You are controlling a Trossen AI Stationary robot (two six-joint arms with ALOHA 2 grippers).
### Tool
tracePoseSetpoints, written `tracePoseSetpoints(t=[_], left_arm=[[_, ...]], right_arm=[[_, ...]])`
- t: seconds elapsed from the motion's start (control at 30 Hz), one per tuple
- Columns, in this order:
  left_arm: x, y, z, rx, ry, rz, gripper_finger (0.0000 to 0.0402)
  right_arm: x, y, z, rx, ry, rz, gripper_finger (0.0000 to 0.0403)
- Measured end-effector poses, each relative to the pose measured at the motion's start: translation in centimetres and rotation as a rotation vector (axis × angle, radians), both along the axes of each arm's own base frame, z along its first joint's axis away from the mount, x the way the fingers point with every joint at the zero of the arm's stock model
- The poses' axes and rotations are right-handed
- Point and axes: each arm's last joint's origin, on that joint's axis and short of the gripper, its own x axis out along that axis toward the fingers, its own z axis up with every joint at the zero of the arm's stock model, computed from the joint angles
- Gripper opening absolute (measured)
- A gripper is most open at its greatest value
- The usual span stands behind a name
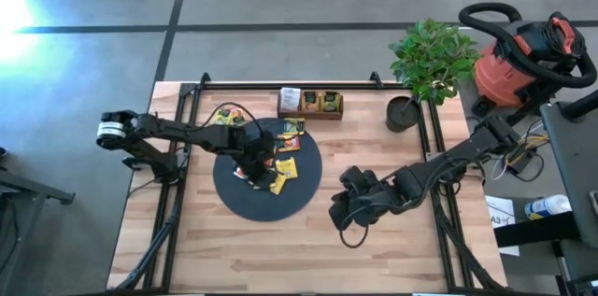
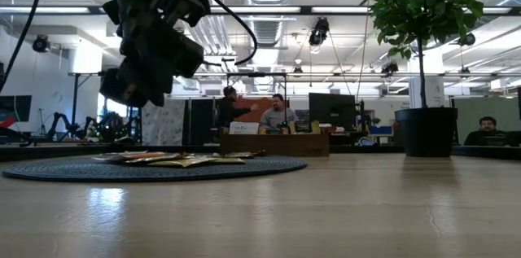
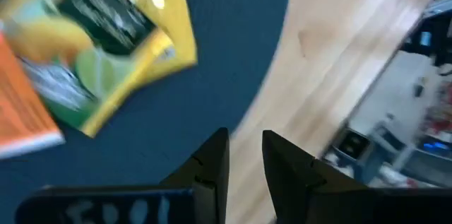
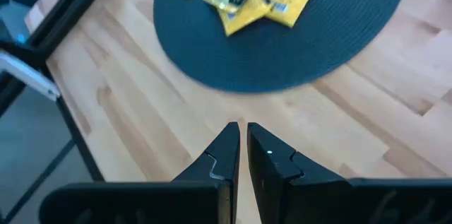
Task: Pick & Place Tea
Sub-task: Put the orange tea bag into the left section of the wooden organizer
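Note:
Several small tea packets (image 1: 281, 169), yellow, orange and green, lie flat on a round black disc (image 1: 266, 195) at the table's middle. More stand in a brown wooden tray (image 1: 310, 104) at the far edge. My left gripper (image 1: 260, 160) hovers above the packets, its fingers (image 3: 212, 164) a narrow gap apart with nothing between them; a yellow packet (image 3: 106, 37) and an orange one (image 3: 21, 107) lie under it on the disc. My right gripper (image 4: 243, 136) is shut and empty, over bare wood to the disc's right (image 1: 344, 212).
A potted plant (image 1: 430, 58) stands at the far right corner of the table, and its pot (image 2: 423, 132) shows in the low view. A red shop vacuum (image 1: 523, 53) sits off the table's right side. Bare wood lies along the near edge. People sit at desks in the room behind.

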Motion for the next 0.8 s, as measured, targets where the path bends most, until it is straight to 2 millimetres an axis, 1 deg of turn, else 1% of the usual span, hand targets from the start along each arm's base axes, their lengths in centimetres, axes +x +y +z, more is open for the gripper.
tracePoseSetpoints(t=[0.1, 0.23, 0.33, 0.57, 0.8], left_arm=[[0.1, -0.4, 0.1, -0.026, 0.008, 0.012, 0.008], [0.4, -0.8, 0.1, 0.052, -0.015, 0.038, 0.008], [0.5, -0.7, 0.1, 0.085, -0.03, 0.06, 0.008], [0.5, -0.5, 0.1, 0.08, -0.024, 0.072, 0.008], [0.5, 0.1, 0.1, 0.137, -0.027, 0.106, 0.008]], right_arm=[[0.1, 0.2, 0.1, -0.005, -0.025, -0.006, 0.0028], [0.1, 0.8, 0.2, 0.0, -0.044, 0.017, 0.0028], [0.0, 0.9, 0.2, -0.013, -0.035, 0.053, 0.0028], [-0.1, 1.0, 0.2, -0.108, -0.015, 0.167, 0.0028], [-0.4, 1.6, 0.2, -0.112, 0.003, 0.259, 0.0028]])
